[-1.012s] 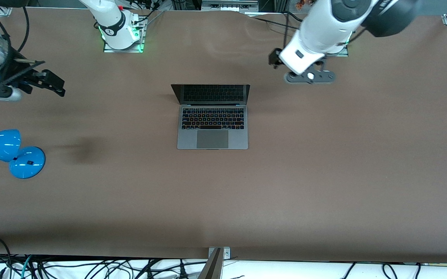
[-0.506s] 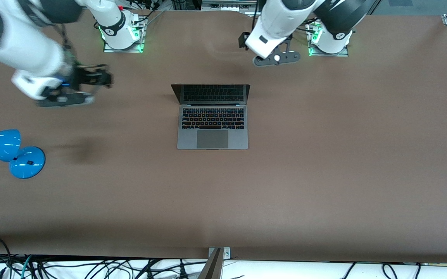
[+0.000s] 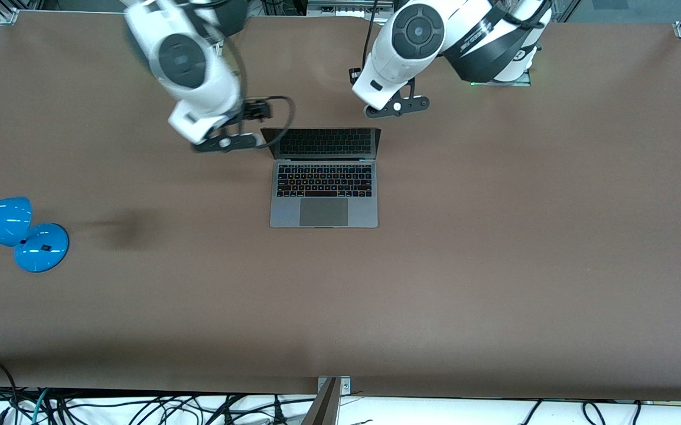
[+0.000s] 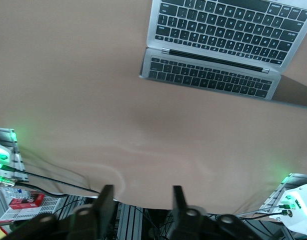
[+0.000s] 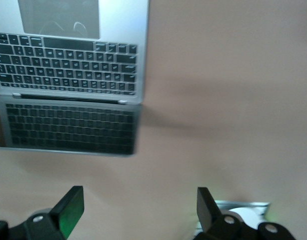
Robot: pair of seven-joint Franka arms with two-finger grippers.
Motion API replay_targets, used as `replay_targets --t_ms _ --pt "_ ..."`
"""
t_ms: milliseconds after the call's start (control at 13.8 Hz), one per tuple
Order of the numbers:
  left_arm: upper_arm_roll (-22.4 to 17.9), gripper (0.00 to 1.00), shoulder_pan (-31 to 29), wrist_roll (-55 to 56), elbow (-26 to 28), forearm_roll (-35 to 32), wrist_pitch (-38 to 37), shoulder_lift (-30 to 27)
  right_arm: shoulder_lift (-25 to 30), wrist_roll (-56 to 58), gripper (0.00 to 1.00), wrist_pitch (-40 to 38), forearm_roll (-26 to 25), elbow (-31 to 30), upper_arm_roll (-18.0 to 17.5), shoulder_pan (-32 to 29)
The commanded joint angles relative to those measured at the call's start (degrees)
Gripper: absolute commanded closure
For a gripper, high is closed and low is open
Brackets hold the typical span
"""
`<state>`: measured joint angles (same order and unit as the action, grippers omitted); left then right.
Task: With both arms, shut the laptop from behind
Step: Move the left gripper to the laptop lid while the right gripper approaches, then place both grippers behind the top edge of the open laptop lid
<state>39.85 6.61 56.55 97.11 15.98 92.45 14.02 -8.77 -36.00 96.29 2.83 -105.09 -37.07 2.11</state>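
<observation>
Both arms have swung in toward the open laptop [image 3: 323, 183] mid-desk [image 3: 494, 248].
Right gripper [image 3: 225, 141], jaws wide apart, hangs beside its lid; left gripper [image 3: 396, 106] hovers behind the lid corner, jaws parted.

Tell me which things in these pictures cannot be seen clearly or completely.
- Laptop lid's outer face: hidden in all views, since every camera faces the screen side.
- Blue desk lamp: cut off by the front view's edge at the right arm's end of the table.
- Right gripper: motion-blurred in the front view, beside the laptop's screen.
- Left gripper: only the fingertips show in the left wrist view.
</observation>
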Motion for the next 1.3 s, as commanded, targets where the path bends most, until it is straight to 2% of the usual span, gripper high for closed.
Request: replay_targets --t_ms 0,72,145,217,289,723,1229 --pt "0.0 1.0 0.1 1.6 -0.4 1.6 0.8 1.6 1.9 -9.8 0.0 8.4 0.7 -7.3 -6.9 -0.9" --pt "0.0 1.0 -0.2 1.6 -0.4 2.6 1.1 3.1 1.8 -10.1 0.02 11.3 0.7 -9.2 -7.7 -0.9" --pt "0.0 1.0 -0.5 1.5 -0.4 4.1 1.1 4.4 1.7 -9.4 0.25 13.3 0.4 -10.6 -7.8 -0.9" --pt "0.0 1.0 -0.5 1.1 -0.4 4.3 1.3 5.3 1.3 -7.9 0.83 14.0 0.9 -10.9 -7.9 -0.9" --pt "0.0 1.0 -0.5 1.1 -0.3 4.2 2.1 5.7 0.3 -7.5 1.0 13.1 1.6 -10.8 -8.5 -1.0" --pt "-0.2 1.0 0.2 0.8 1.6 2.4 7.6 9.4 -0.5 -7.6 1.0 12.4 1.6 -10.7 -8.4 -0.8" --pt "-0.2 1.0 0.9 1.0 2.5 -1.6 12.7 14.0 -3.4 -7.5 1.0 17.3 -5.4 -9.5 -7.5 -2.5"
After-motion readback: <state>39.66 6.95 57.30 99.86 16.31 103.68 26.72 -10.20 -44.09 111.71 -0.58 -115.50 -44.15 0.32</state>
